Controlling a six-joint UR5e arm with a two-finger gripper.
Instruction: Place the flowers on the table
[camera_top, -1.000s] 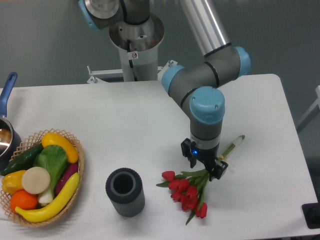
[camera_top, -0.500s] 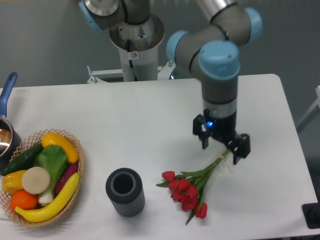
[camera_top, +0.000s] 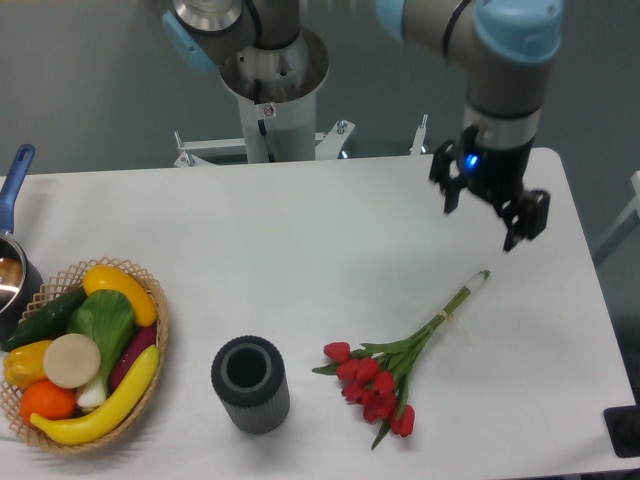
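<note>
The gripper (camera_top: 489, 208) has let go and climbed away, now up and to the right of the flowers (camera_top: 385, 372), well clear of them, where half a second ago it hung over the stems and a second ago it was lower, but already clear above them; its fingers stand apart with nothing between them; the flowers lie flat on the table (camera_top: 250, 260), red heads toward the near edge, tied stems running up and to the right, and they have not shifted since the release; by my reading the placing is done and only the retreat is left; left of the flowers stands a dark cylinder (camera_top: 250, 384), and far left of them a basket (camera_top: 160, 330) of fruit and vegetables; the top of the arm is cut off by the frame, and a pot (camera_top: 12, 262) beyond the basket is mostly out of view.
</note>
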